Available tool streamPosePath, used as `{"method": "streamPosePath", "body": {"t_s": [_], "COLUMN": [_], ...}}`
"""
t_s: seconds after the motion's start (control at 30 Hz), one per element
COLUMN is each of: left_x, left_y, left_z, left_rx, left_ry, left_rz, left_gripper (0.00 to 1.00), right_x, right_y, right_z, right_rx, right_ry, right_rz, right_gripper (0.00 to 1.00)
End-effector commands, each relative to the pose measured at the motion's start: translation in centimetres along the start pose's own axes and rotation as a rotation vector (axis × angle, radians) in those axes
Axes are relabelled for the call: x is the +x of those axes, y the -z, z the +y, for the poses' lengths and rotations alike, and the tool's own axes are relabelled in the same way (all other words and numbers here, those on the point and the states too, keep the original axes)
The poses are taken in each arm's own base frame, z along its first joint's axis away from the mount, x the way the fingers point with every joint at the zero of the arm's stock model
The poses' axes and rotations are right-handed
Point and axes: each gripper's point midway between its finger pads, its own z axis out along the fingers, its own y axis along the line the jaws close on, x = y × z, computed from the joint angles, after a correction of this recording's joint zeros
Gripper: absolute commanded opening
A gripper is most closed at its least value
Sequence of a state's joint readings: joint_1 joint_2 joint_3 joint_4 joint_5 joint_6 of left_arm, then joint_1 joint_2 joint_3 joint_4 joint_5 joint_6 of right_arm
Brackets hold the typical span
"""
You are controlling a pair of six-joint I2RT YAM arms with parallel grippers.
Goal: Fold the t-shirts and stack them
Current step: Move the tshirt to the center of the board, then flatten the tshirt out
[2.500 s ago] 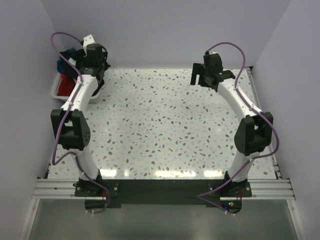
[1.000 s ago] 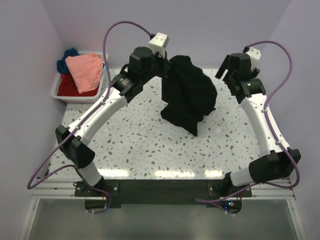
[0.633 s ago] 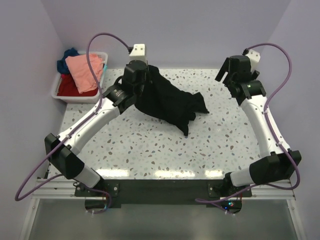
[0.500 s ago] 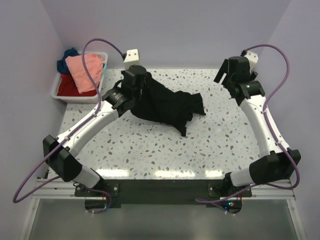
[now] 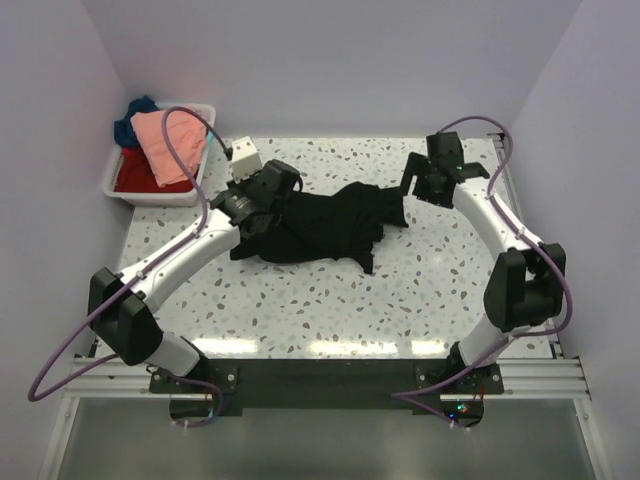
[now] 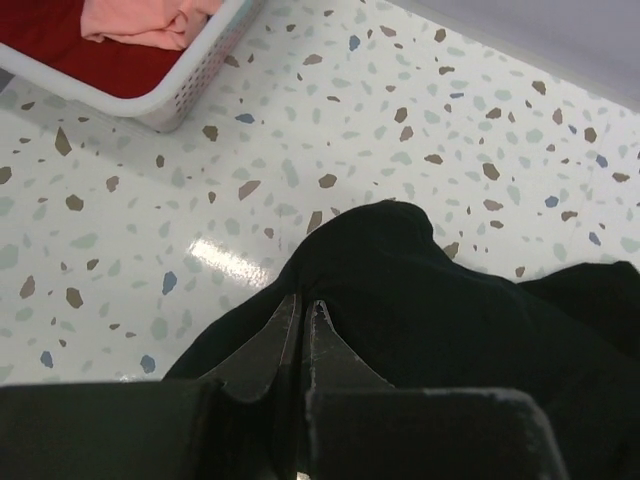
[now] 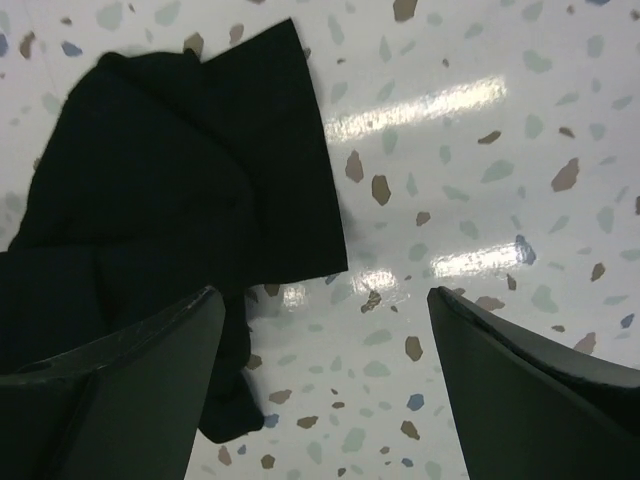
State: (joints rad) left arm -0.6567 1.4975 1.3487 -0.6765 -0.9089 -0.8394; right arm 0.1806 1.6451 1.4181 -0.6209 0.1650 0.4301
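L grip point(image 6: 302, 308): closed tight, pinching crumpled black cloth t-shirt point(image 5: 330, 225) lying on speckled tabletop point(image 5: 330, 300).
R grip point(image 7: 325, 292): jaws wide apart, empty, above sleeve point(image 7: 280, 180).

Plain pale lavender walls point(image 5: 330, 60) are enclosing a white speckled counter point(image 5: 320, 300) on three sides, and bright glare point(image 5: 330, 347) is shining off its glossy surface along the near edge.

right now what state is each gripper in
Left gripper: jaws shut, pinching the black cloth t-shirt.
Right gripper: jaws open, holding nothing, above that shirt's edge.
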Motion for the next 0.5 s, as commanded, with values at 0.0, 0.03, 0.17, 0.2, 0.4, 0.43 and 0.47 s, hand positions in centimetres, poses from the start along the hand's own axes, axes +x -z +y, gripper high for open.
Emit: {"method": "streamPosePath", "body": {"t_s": [0.0, 0.03, 0.17, 0.2, 0.4, 0.43, 0.47], "left_x": [-5.2, -5.5, -6.5, -6.6, -6.1, -6.0, -5.6], "left_y": [2.0, 2.1, 2.4, 2.4, 1.6, 1.4, 1.2], "left_z": [2.3, 2.4, 2.5, 2.5, 2.1, 2.2, 2.1], "left_rx": [-0.047, -0.046, -0.044, -0.038, -0.014, -0.017, -0.011], "left_ry": [0.147, 0.148, 0.152, 0.147, 0.124, 0.126, 0.122], "left_rz": [-0.147, -0.155, -0.175, -0.176, -0.148, -0.144, -0.130], "left_gripper": [0.00, 0.00, 0.00, 0.00, 0.00, 0.00, 0.00], "right_x": [0.6, 1.2, 2.6, 3.1, 5.6, 6.1, 6.6], "right_y": [-1.1, -1.9, -3.6, -4.0, -6.4, -6.4, -7.0], "right_z": [1.9, 1.9, 2.4, 2.6, 4.6, 5.4, 5.4], "right_rx": [-0.086, -0.082, -0.093, -0.101, -0.164, -0.171, -0.156], "right_ry": [-0.051, -0.052, -0.072, -0.072, -0.025, 0.017, 0.042], "right_rz": [0.029, 0.056, 0.120, 0.136, 0.231, 0.235, 0.245], "right_gripper": [0.85, 0.84, 0.84, 0.84, 0.78, 0.77, 0.77]}}
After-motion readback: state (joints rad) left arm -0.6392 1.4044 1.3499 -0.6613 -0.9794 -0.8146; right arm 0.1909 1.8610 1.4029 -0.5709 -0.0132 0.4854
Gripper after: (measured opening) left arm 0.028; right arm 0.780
